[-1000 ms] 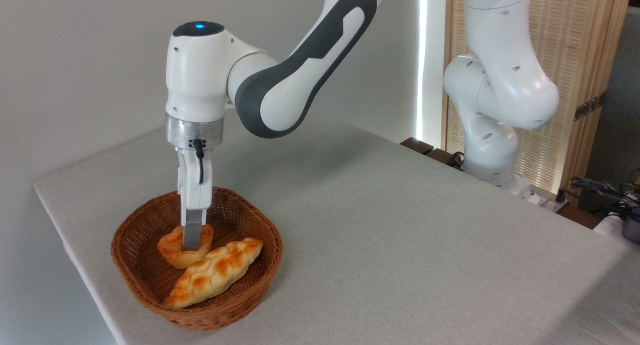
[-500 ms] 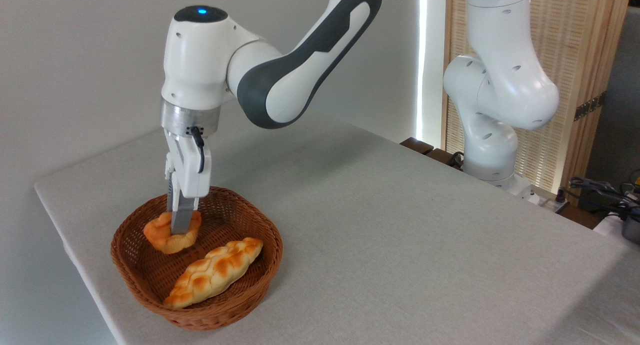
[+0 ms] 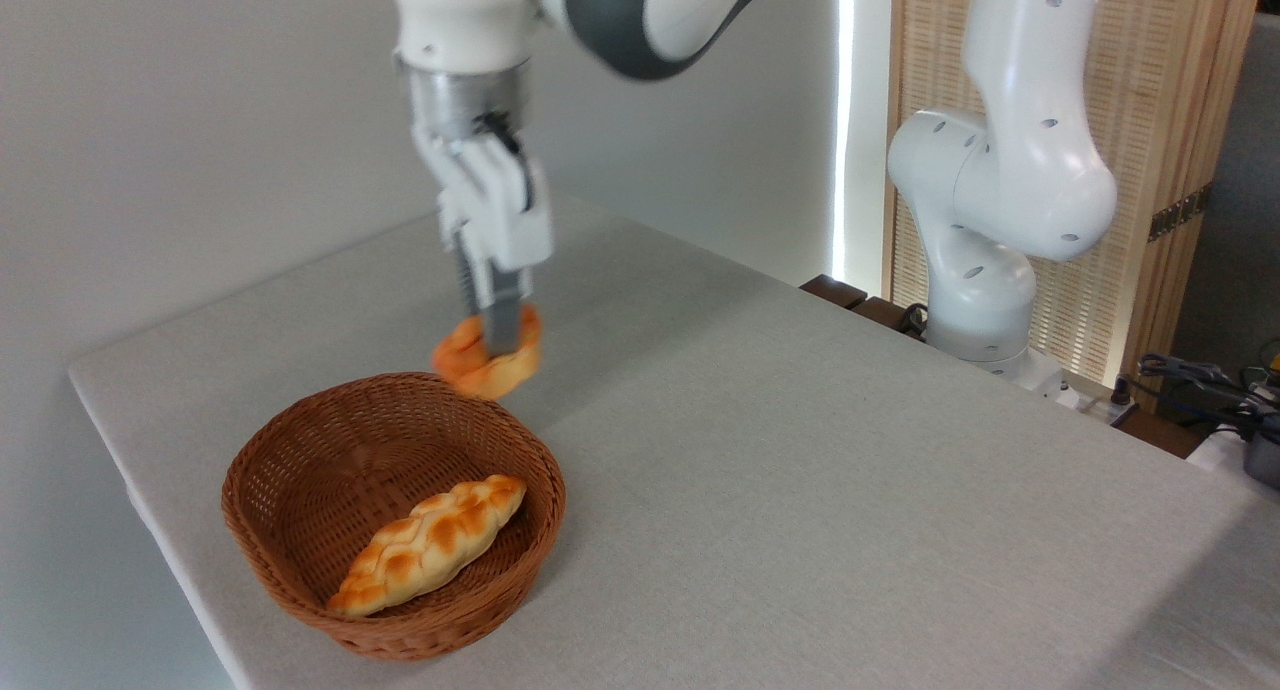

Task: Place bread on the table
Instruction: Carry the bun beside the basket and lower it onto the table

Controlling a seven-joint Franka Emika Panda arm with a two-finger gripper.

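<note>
hand: upper centre-left, clamped on bread
bread: airborne above basket rim
desk: grey cloth
basket: lower left, holds braided loaf

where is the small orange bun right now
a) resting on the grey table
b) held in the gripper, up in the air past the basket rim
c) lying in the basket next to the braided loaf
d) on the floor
b: the gripper is shut on the bun, which hangs clear above the basket rim; only the braided loaf lies inside.
</note>
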